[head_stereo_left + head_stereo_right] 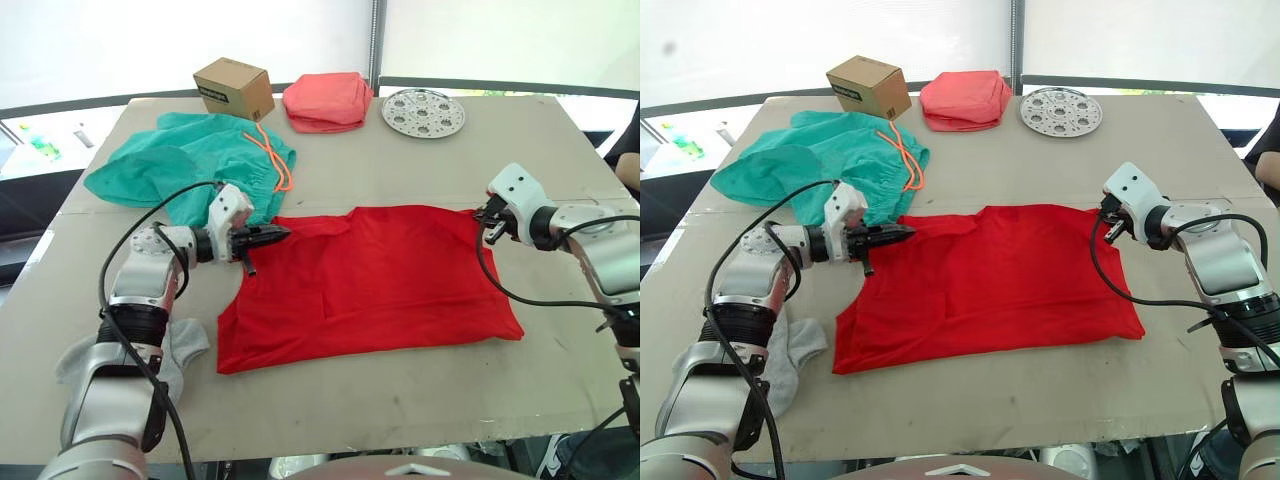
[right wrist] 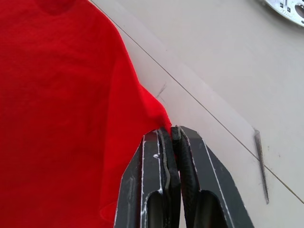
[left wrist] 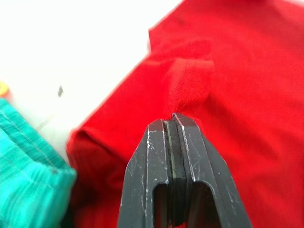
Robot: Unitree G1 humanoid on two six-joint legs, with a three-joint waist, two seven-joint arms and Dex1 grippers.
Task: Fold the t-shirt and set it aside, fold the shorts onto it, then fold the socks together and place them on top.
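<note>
The red t-shirt (image 1: 370,285) lies spread on the table, folded into a rough rectangle. My left gripper (image 1: 282,234) is shut on its far left corner, where the cloth puckers at the fingertips (image 3: 156,130). Over at the far right corner, my right gripper (image 1: 487,216) is shut on the cloth, and the fabric peaks into its tips (image 2: 171,129). The teal shorts (image 1: 190,165) with an orange drawstring lie crumpled at the back left, touching the t-shirt's corner. A grey sock (image 1: 185,345) lies at the front left, partly hidden under my left arm.
At the back of the table stand a small cardboard box (image 1: 234,88), a folded salmon-pink cloth (image 1: 327,100) and a round perforated metal disc (image 1: 423,112). Bare table (image 1: 420,400) stretches in front of the t-shirt and to its right.
</note>
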